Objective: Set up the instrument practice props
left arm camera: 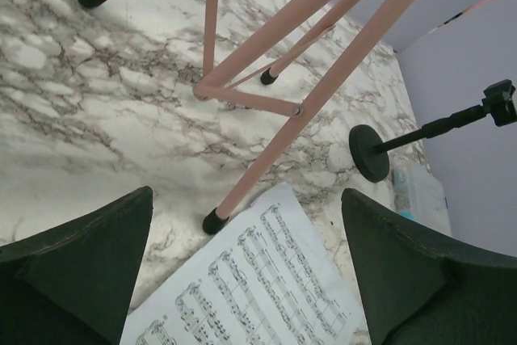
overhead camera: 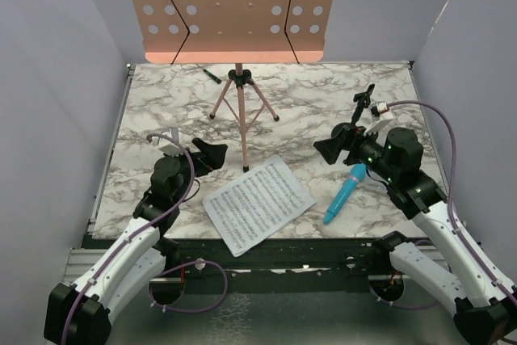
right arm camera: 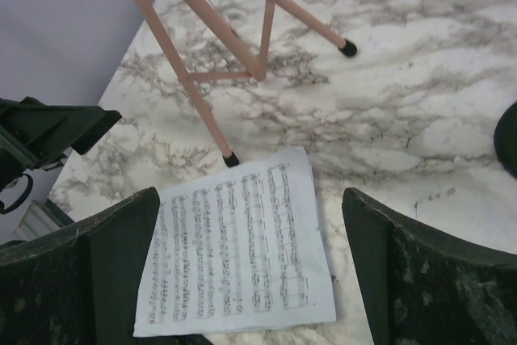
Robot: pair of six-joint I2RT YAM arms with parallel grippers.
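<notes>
Pink perforated music stand with tripod legs is up, far centre. White sheet-music pages lie flat near centre, not on it. Bright blue toy microphone lies to their right. Small black round-based mic stand looks upright on the right, base hidden. Left gripper and right gripper: jaws apart, empty. To do: pages, mic.

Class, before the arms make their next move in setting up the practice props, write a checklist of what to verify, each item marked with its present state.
1. Left hand open and empty: ok.
2. Right hand open and empty: ok.
3. Music stand upright on its legs: ok.
4. Sheet music on the stand: not ok, flat on the table.
5. Microphone in the mic stand: not ok, lying on the table.
6. Mic stand upright: ok.
</notes>
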